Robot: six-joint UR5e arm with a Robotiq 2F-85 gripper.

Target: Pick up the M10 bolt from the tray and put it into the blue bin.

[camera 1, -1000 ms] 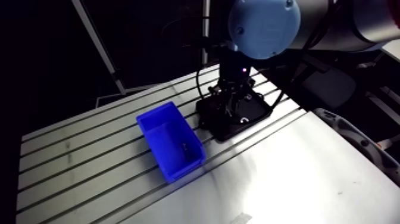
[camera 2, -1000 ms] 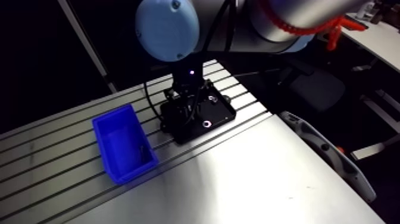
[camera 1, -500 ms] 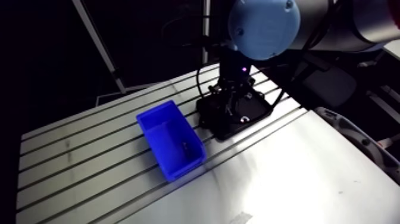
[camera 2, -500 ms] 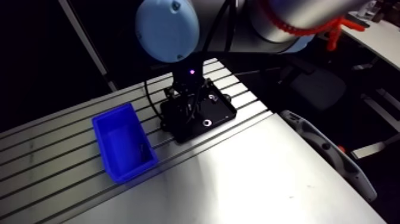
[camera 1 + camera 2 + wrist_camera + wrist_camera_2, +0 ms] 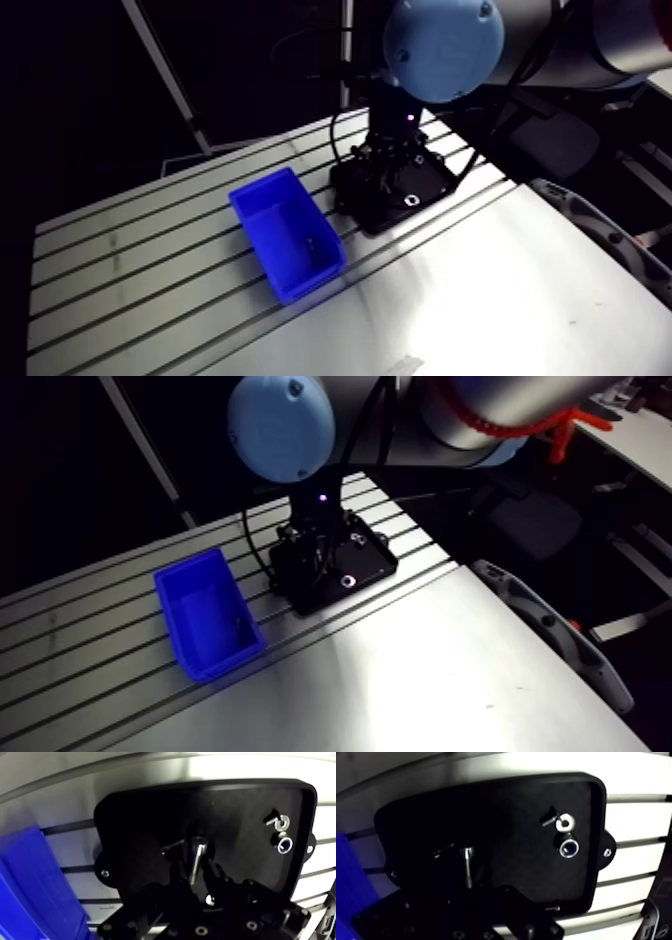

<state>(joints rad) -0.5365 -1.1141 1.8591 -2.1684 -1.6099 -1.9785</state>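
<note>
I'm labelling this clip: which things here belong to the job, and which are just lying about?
Job: M10 bolt, black tray, blue bin.
Lying about, all in the tray: small dark screw beside the bolt, silver nut, metal ring.

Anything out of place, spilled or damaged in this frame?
Nothing stands out. The black tray lies flat on the slotted table, with the blue bin upright beside it. The bolt and the small loose parts all sit inside the tray.
</note>
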